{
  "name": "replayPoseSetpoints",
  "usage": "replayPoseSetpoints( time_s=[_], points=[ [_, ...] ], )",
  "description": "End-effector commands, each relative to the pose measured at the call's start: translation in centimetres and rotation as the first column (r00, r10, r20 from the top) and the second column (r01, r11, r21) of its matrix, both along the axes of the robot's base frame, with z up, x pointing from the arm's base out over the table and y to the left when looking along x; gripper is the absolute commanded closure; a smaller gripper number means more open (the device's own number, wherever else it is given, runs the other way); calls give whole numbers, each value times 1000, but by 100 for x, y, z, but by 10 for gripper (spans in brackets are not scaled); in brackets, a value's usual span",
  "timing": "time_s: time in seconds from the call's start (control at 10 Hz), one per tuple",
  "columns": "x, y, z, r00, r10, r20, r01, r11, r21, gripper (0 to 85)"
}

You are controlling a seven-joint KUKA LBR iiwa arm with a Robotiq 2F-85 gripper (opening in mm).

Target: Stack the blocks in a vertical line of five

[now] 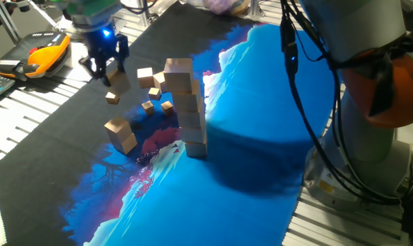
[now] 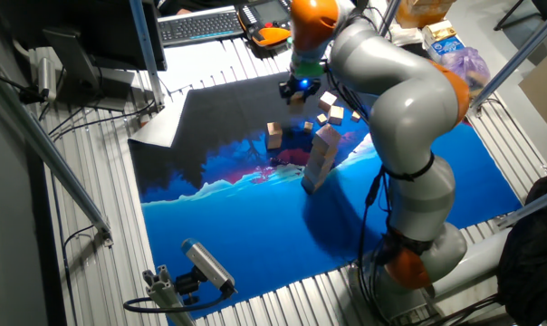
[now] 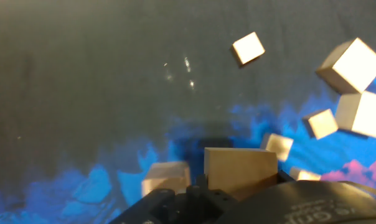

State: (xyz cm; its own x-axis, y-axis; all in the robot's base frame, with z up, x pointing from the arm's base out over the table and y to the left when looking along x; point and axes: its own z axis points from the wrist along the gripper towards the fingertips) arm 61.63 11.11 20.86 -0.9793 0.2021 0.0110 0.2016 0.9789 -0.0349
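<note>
The blocks are plain light-tan wooden cubes with sharp edges and a matte, unpainted grain. A leaning stack [image 1: 190, 109] of about 5 of them rises near the middle of the mat [image 1: 261, 137], tilted a little off vertical; the other fixed view shows the same column [image 2: 320, 158] as a pale slanted post. The mat is a soft-looking cloth, dull black at the far side and printed bright blue with white and pink streaks nearer. It lies on a table [image 1: 22, 116] of pale ribbed metal slats.

Loose cubes lie around the stack's far side: 2 larger blocks, one on the other, on the blue-black border, well apart from the stack, and 2 more larger ones and several small ones [image 1: 148, 106] scattered beyond the stack, some touching.

The gripper [image 1: 105, 60], black with a blue light above it, hangs over the black part of the mat, fingers pointing down, with the silver-and-orange arm [image 2: 391, 91] arching over the table. Its jaws are closed around a held block [image 3: 239, 172], lifted clear of the cloth, its flat tan face filling the lower hand view
</note>
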Motion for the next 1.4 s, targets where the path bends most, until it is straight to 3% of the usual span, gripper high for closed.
replayPoseSetpoints(
  time_s=[0.0, 0.2, 0.4, 0.6, 0.8, 1.3],
  points=[
    [-45, 189, 5, 1000, -16, -1, 16, 1000, -1, 850],
    [-123, 318, 9, 1000, -31, 0, 31, 999, -13, 850],
    [-170, 386, -93, 999, -29, 13, 29, 1000, -11, 850],
    [-183, 434, -200, 1000, -20, 20, 20, 1000, 0, 850],
    [-216, 527, -354, 999, -26, 46, 25, 1000, 14, 850],
    [-214, 615, -432, 998, 39, 52, -40, 999, 5, 850]
  ],
)
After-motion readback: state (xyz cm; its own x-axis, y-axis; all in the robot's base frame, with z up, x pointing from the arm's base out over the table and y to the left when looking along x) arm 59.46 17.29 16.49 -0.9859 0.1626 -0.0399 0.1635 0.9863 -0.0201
